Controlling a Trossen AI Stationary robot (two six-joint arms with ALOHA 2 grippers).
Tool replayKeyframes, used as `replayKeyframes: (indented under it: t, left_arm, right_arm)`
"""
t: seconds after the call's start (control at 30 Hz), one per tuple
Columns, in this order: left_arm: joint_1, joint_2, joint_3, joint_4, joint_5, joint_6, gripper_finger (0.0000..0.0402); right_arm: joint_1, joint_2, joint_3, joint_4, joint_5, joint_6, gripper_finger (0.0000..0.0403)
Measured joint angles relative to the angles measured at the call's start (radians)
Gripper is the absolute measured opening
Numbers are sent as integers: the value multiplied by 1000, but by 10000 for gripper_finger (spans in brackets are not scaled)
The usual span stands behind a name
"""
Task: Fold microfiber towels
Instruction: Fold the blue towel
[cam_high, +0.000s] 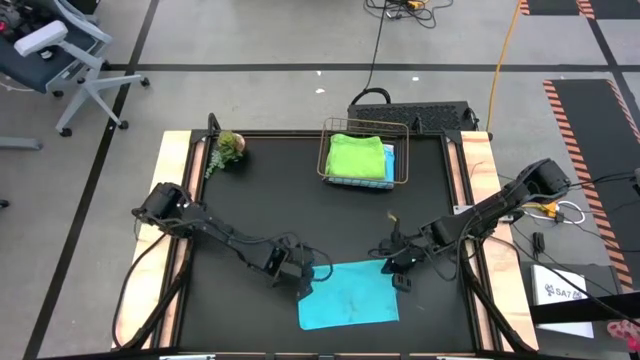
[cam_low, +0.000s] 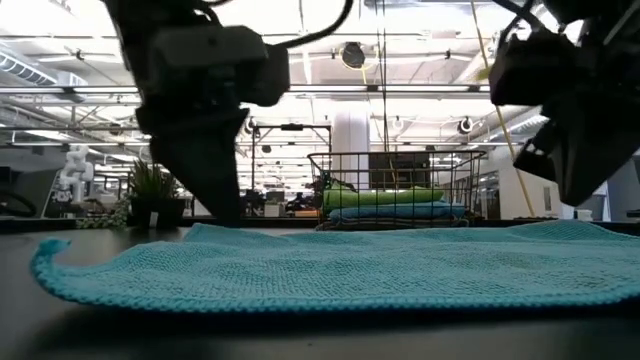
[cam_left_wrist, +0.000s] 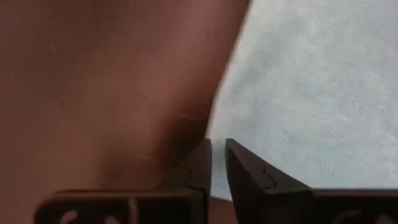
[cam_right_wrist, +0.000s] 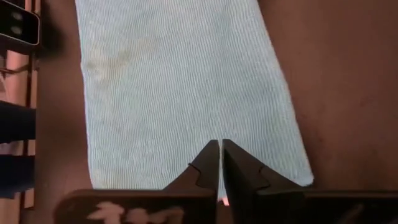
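A teal towel (cam_high: 348, 295) lies flat as a rectangle on the black table, near its front edge; it also shows in the low view (cam_low: 340, 265). My left gripper (cam_high: 303, 288) stands at the towel's far left corner with its fingers almost together (cam_left_wrist: 217, 149) and reaches down to table height (cam_low: 222, 215). My right gripper (cam_high: 400, 272) is shut (cam_right_wrist: 221, 146) over the towel's right edge and hangs a little above it (cam_low: 575, 190). My left gripper points down at the edge of the towel's far left corner (cam_left_wrist: 239, 134), one finger over the bare table and one over the cloth. I cannot tell whether it touches the towel. The towel lies flat there.
A wire basket (cam_high: 330, 150) at the table's far middle holds a folded lime green towel (cam_high: 356, 155) on top of a blue one (cam_high: 389, 160). A small green plant (cam_high: 228, 148) stands at the far left. Bare black table lies between these and the teal towel.
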Motion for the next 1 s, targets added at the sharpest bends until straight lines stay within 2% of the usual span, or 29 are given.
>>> replayKeyframes:
  t: [0.3,0.53,0.77,1.0]
  left_arm:
    - [54,0,1,-14,99,67,81]
    - [40,0,0,-29,118,67,82]
    - [37,0,-3,-32,115,67,81]
    - [37,0,-48,-33,108,29,81]
  right_arm:
    - [-63,-37,23,-101,2,-108,67]
    - [-74,-23,22,-154,2,-135,102]
    - [-74,-14,9,-137,2,-130,116]
    - [-74,22,-33,-111,-6,-56,116]
